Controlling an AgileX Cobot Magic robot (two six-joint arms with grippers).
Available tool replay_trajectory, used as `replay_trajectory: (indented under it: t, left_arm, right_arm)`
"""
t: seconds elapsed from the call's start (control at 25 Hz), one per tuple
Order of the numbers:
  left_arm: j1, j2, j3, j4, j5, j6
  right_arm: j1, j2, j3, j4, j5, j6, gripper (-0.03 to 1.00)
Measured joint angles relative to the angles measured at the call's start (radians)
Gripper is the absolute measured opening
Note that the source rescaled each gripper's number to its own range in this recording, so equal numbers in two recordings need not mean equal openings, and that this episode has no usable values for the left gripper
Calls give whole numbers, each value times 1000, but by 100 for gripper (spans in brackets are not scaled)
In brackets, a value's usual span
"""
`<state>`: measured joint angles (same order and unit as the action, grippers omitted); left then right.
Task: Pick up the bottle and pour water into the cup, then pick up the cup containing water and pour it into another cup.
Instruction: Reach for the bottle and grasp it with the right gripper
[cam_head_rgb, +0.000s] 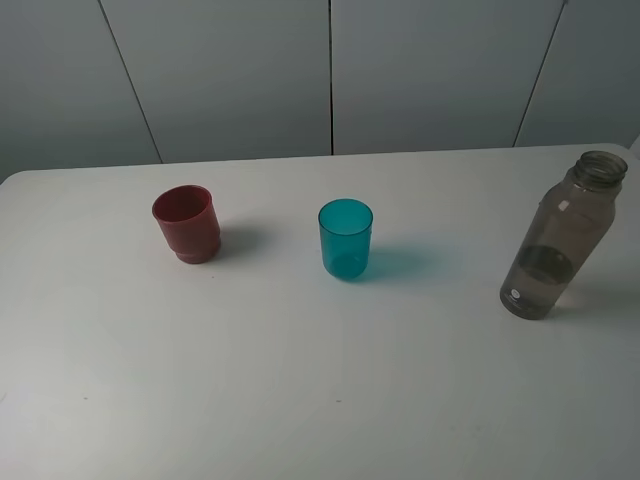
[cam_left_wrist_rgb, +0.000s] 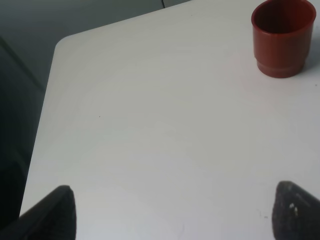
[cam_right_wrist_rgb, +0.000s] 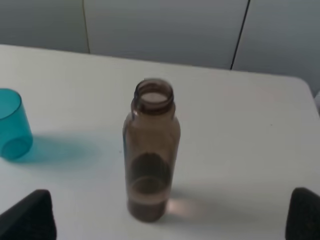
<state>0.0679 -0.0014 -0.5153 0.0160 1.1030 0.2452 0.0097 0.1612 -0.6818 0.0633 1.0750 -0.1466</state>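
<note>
Bottle (cam_head_rgb: 562, 238) upright on table (cam_head_rgb: 300, 385), long axis vertical, open end upward.

Uncapped bottle (cam_head_rgb: 555, 247), teal cup (cam_head_rgb: 346, 238), red cup (cam_head_rgb: 187, 223) stand upright, apart.

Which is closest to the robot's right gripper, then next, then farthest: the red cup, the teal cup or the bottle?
1. The bottle: straight ahead of the open right gripper.
2. The teal cup: mid-table, farther off.
3. The red cup: beyond the teal cup, far left in the high view.
</note>
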Motion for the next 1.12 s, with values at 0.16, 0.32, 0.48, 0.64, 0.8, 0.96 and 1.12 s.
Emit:
replay_trajectory:
  t: [0.16,0.32,0.48,0.64,0.8,0.96,1.12]
  left_arm:
    - [0,0,0,0,0,0]
    - [0,0,0,0,0,0]
    - [0,0,0,0,0,0]
    - [0,0,0,0,0,0]
    - [0,0,0,0,0,0]
    - [0,0,0,0,0,0]
    - [0,0,0,0,0,0]
  right_arm:
    - [0,202,-180,-14,-9,-18,99]
    - [0,364,-282,-18,-20,-22,99]
    - [0,463,-277,3,-14,-27,99]
    - [0,540,-217,43,-1,-30,99]
    - [44,598,-65,60,-33,-31,99]
    - [107,617,97,67,-175,-32,99]
    - [141,617,223,81,-362,-32,99]
